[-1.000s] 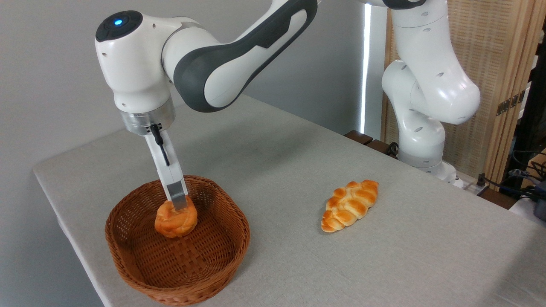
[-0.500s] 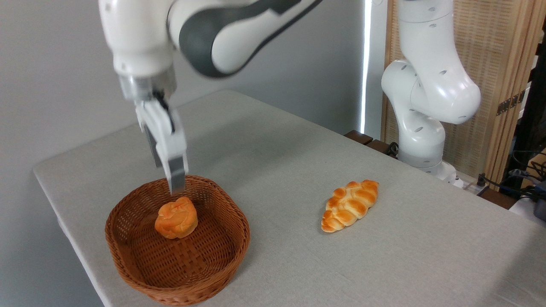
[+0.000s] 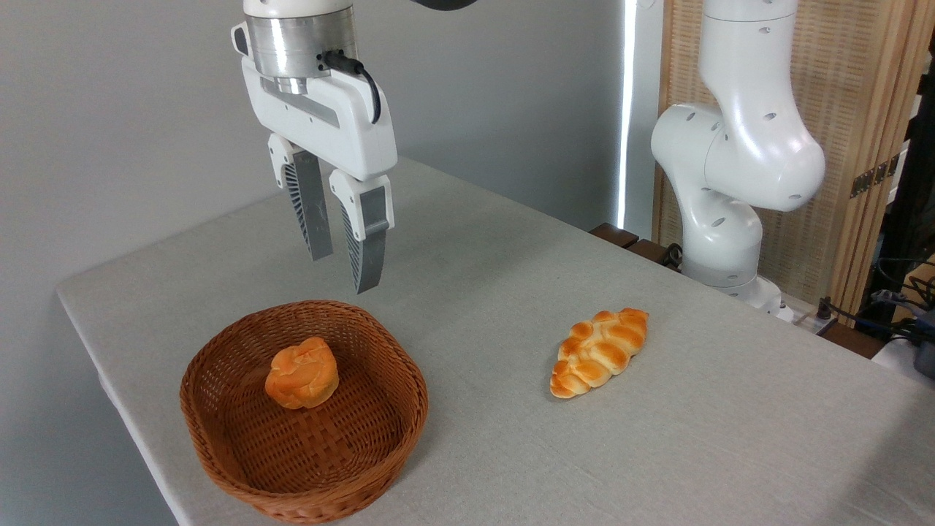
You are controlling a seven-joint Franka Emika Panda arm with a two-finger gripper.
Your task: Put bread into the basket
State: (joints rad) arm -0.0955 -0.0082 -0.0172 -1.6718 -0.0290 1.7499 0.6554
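A small round orange-golden bread bun (image 3: 302,372) with a knotted top rests on the floor of the brown wicker basket (image 3: 380,424), towards its back half. My gripper (image 3: 343,272) hangs well above the basket's back rim, open, with nothing between its grey fingers. It touches neither the bun nor the basket.
A longer braided golden loaf (image 3: 600,351) lies on the grey tablecloth to the right of the basket. The arm's white base (image 3: 719,212) stands at the table's back right. The basket sits close to the table's front left edge.
The gripper let go of the bun in the basket, rose up and to the side and turned about its axis. The bun stays where it was set down.
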